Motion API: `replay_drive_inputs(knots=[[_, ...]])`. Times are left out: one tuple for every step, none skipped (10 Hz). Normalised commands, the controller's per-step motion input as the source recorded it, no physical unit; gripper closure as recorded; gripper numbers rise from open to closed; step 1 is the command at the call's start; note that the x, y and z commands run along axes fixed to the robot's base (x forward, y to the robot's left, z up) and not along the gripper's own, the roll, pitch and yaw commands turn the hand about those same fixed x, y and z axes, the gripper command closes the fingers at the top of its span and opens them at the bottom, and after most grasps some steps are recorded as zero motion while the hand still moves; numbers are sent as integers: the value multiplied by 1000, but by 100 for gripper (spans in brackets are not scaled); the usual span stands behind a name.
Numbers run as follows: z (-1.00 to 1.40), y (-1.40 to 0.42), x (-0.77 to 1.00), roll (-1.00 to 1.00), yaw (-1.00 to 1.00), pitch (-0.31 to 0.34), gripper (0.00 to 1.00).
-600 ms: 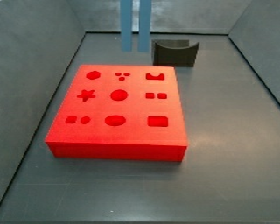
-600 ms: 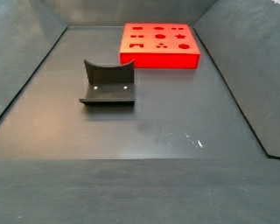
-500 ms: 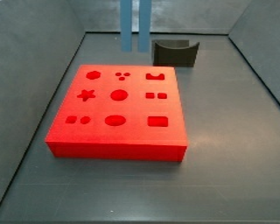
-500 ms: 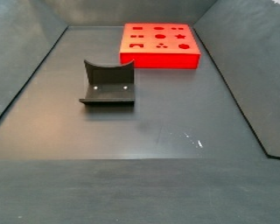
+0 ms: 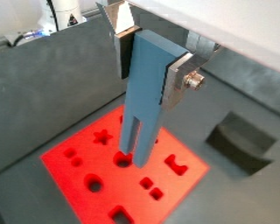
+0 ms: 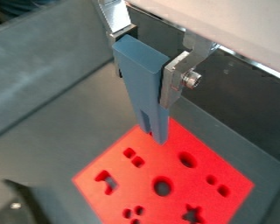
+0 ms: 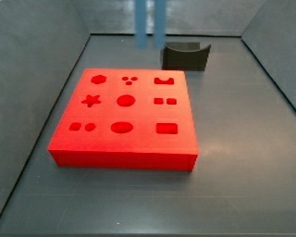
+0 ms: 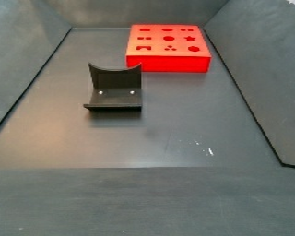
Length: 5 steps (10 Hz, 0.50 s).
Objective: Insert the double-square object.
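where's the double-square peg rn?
The double-square object is clamped in the gripper, hanging prongs-down in the air above the red board; in a side view it shows behind the board.

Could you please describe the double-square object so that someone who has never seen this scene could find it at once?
Start from the flat red board with shaped holes, lying on the dark floor. Above it the gripper holds the double-square object upright between its silver fingers. It is a tall, slim blue-grey peg ending in two prongs, unlike the squat dark fixture standing on the floor beside the board.
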Motion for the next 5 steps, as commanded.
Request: replay_drive_inputs(knots=[[203, 0, 726, 500, 137, 0, 100], [131, 14, 700, 500, 103, -16, 100], [131, 0, 797, 500, 0, -63, 100], [0, -91, 783, 500, 0, 0, 100], [-160, -289, 746, 500, 0, 79, 100]])
